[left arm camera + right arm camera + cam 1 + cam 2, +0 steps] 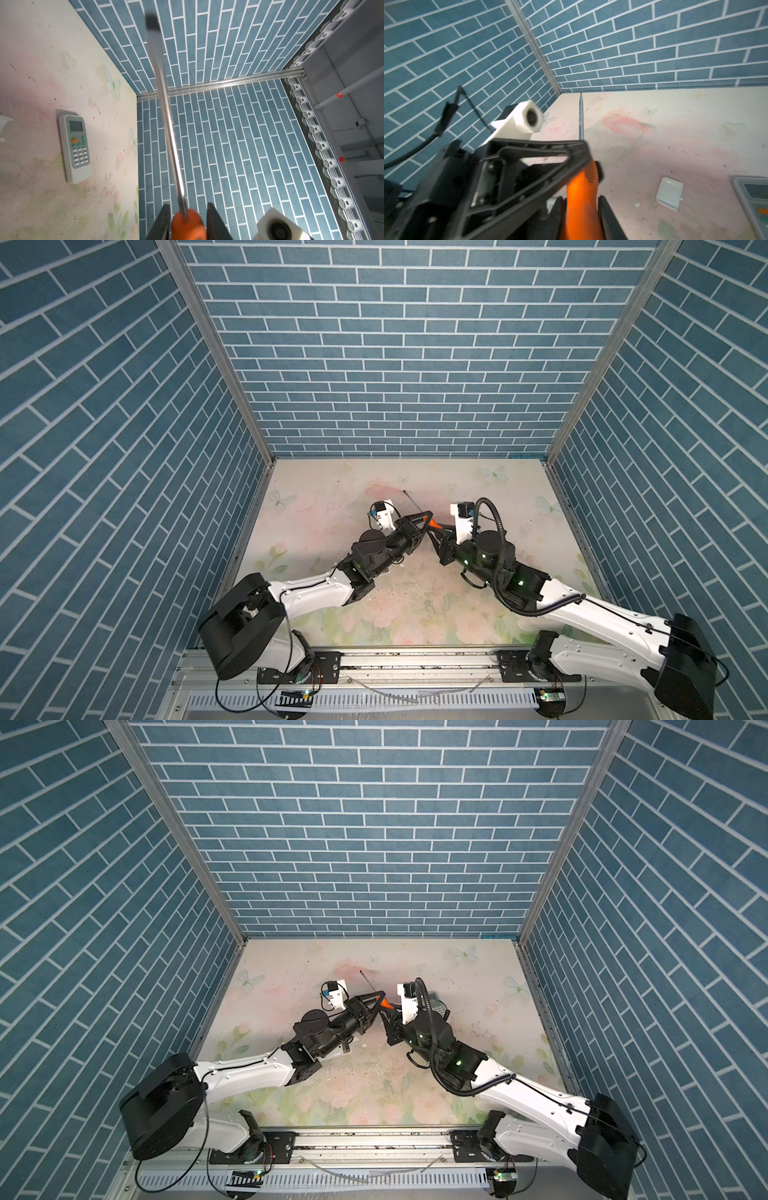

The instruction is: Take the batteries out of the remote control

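right gripper [581, 200] is clamping the orange-handled steel screwdriver [582, 182]; left gripper [188, 209] is flanking the same handle, grip unclear; grey-white plastic remote control [74, 148] is lying face up; batteries are showing nowhere; probably light, stiff, slippery, so pinching mid-barrel is looking best

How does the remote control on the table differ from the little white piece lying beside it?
The remote control is bigger, with a grey screen and rows of buttons; the white piece is small and plain. The remote control is long; the white piece is short, nearly square, with a small tab. Both are pale and lie flat on the table, apart from each other.
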You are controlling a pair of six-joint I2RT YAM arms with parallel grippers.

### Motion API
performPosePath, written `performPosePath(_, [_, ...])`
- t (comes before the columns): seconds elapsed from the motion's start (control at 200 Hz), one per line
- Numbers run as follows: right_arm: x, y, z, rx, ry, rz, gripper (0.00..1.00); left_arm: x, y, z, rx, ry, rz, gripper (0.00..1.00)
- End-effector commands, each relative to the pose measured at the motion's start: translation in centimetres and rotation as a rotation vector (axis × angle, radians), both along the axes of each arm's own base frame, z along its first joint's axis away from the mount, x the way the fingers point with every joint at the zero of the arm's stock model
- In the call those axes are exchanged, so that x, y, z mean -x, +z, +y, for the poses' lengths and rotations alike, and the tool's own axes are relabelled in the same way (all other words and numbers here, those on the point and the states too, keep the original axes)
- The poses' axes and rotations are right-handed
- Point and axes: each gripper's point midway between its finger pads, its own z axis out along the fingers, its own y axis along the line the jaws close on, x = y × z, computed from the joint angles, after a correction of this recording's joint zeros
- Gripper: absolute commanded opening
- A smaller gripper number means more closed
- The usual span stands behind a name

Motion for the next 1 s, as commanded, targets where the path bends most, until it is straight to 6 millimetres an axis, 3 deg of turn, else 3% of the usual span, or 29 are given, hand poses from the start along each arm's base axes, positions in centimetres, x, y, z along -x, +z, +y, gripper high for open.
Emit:
performPosePath(0.0, [-0.6, 1.5, -2.1, 0.030, -0.077, 0.009, 0.00, 0.1, -1.2, 2.1, -0.137, 0.034, -0.041, 0.44])
performPosePath(0.225, [0.4, 0.5, -2.2, 0.106, -0.035, 0.091, 0.00, 0.5, -2.2, 8.2, -0.221, 0.140, -0.019, 0.50])
performPosePath(0.395, [2.0, 0.5, -1.7, 0.150, 0.052, 0.170, 0.00, 0.1, -6.7, 15.3, -0.384, 0.216, 0.122, 0.50])
performPosePath(0.485, [2.8, 0.2, -1.7, 0.171, 0.070, 0.248, 0.00, 0.1, -9.0, 17.8, -0.500, 0.229, 0.166, 0.43])
performPosePath(0.81, [5.3, -1.9, -3.3, 0.127, 0.035, 0.412, 0.00, -0.9, -16.7, 18.3, -0.777, 0.120, 0.258, 0.11])
performPosePath(0.995, [6.3, -4.2, -3.1, 0.175, 0.056, 0.512, 0.00, -1.6, -19.6, 18.5, -0.883, 0.080, 0.293, 0.04])
